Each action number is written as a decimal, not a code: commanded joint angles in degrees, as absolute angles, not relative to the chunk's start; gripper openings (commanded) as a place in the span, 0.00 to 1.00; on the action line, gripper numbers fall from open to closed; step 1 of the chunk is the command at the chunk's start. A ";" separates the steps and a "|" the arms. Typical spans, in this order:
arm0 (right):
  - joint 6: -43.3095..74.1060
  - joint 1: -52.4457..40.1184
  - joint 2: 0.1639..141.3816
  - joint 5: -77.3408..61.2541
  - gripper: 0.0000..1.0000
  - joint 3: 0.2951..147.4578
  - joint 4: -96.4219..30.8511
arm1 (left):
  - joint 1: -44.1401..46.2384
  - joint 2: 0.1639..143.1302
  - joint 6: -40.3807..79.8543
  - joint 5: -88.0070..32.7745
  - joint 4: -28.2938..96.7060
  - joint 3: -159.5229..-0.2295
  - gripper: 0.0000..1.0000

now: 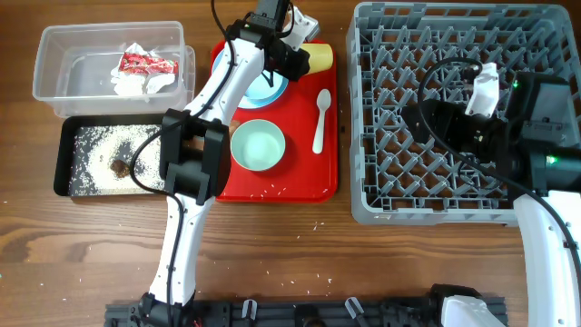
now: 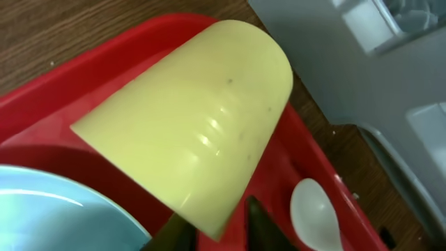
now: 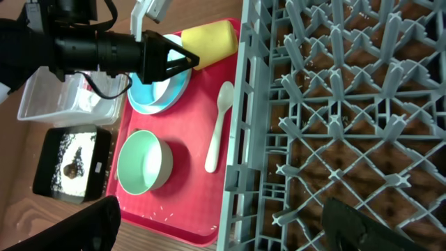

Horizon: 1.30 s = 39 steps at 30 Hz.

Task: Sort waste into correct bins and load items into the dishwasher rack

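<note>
left tool point(image 2: 214, 226) straddling the yellow cup point(image 2: 188, 118) rim, right tool point(image 3: 226, 219) hanging wide open
yellow cup is lying on its side in the red tray point(image 2: 42, 97) corner nearest the rack point(image 3: 334, 104), just beside the blue plate point(image 2: 49, 209). Can't tell if the left fingers are actually clamping it. The right tool is hovering over the rack, holding nothing.

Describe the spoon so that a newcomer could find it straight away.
Find the red tray just left of the big grey rack. Along the tray's right edge, nearest the rack, lies the spoon. It is the only long, thin white thing on the tray.
</note>
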<state>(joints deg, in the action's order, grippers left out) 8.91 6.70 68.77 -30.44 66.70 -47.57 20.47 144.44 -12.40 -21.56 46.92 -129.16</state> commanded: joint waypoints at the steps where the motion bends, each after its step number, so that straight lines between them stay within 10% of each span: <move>1: 8.99 6.76 68.42 -29.56 0.94 67.55 -46.98 | 20.47 144.92 -2.63 -22.52 45.45 -130.08 0.33; 5: 8.95 6.76 68.51 -29.56 0.94 67.53 -47.00 | 20.99 145.75 3.79 -22.57 38.15 -130.08 0.34; 12: 8.95 6.76 68.51 -29.34 0.94 67.51 -46.98 | 21.21 147.50 6.96 -22.57 36.14 -130.08 0.04; 19: 8.95 6.76 68.51 -29.36 0.94 67.51 -46.33 | 21.28 145.71 10.61 -24.27 36.16 -130.10 0.04; 25: 8.86 6.55 69.69 -34.98 0.96 67.51 -42.50 | 18.17 130.52 11.18 -36.03 51.18 -130.10 0.04; 31: 3.77 0.36 80.68 -61.52 0.96 67.51 -26.35 | 7.51 123.20 -0.40 -73.93 77.71 -130.10 0.04; 39: 8.10 -8.08 86.74 -68.31 1.00 67.51 -5.39 | 9.37 123.22 -10.37 -81.38 96.33 -130.10 0.04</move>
<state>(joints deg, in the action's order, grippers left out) 7.46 -6.26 84.62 -65.82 66.87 -6.66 6.92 123.42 -7.14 -77.47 94.87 -130.04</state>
